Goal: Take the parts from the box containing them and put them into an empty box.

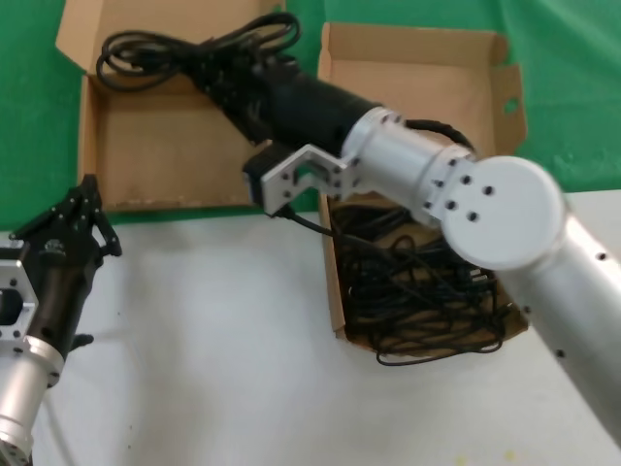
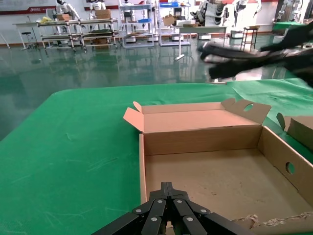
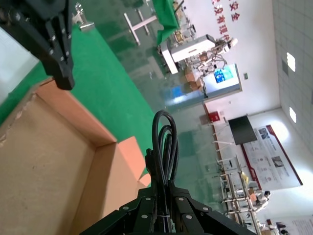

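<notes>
cables [image 1: 427, 291] fill right box [image 1: 335, 282] (tangled)

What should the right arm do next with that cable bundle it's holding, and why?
Probably lower and release. The right pincer is shut on a cable bundle held over the far edge of the empty box, partly beyond its back wall, so drawing it slightly inward first seems wise. The left pincer waits at the near corner. More cables fill the other box.

A white tabletop [image 1: 204, 330] filled the lower frame, with green cloth [image 1: 29, 126] across the top. The squarish box of cables [image 1: 340, 291] lay at centre right on both; the wide shallow box [image 1: 97, 155] lay upper left.
</notes>
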Controlling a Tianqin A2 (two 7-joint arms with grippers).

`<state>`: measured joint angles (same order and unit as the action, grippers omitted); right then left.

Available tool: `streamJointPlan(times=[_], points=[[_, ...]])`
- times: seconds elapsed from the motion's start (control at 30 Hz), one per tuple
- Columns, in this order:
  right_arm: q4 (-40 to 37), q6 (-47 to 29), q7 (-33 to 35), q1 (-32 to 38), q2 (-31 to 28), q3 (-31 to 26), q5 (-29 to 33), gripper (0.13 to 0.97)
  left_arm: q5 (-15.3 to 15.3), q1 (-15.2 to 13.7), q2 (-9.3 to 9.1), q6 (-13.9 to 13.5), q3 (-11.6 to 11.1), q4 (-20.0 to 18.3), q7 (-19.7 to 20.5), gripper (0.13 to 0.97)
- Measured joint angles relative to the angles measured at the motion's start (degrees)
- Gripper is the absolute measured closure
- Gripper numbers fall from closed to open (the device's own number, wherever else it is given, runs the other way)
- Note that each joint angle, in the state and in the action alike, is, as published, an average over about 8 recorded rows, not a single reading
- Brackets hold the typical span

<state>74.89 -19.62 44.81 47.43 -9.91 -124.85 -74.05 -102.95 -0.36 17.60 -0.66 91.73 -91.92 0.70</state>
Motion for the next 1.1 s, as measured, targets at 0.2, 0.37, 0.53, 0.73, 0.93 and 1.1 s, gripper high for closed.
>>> streamJointPlan(times=[0.2,0.37,0.53,0.73,0.93,1.1], points=[[-8.5,2.5,10.7,0.9,4.5,0.7,-6.7,0.904,0.0,0.0,0.00,0.0,0.0,0.0,0.0,0.952],[-12.8,2.5,17.9,0.9,7.0,2.7,-11.0,0.872,0.0,0.0,0.00,0.0,0.0,0.0,0.0,0.952],[-13.0,2.1,19.7,0.5,7.2,4.0,-12.3,0.830,0.0,0.0,0.00,0.0,0.0,0.0,0.0,0.952],[-7.0,2.0,14.2,-1.0,3.7,5.2,-9.7,0.745,0.0,0.0,0.00,0.0,0.0,0.0,0.0,0.952],[2.3,2.6,4.8,-4.6,-1.4,8.4,-5.4,0.700,0.0,0.0,0.00,0.0,0.0,0.0,0.0,0.952],[9.6,4.1,-0.4,-9.2,-5.5,11.8,-4.8,0.588,0.0,0.0,0.00,0.0,0.0,0.0,0.0,0.952]])
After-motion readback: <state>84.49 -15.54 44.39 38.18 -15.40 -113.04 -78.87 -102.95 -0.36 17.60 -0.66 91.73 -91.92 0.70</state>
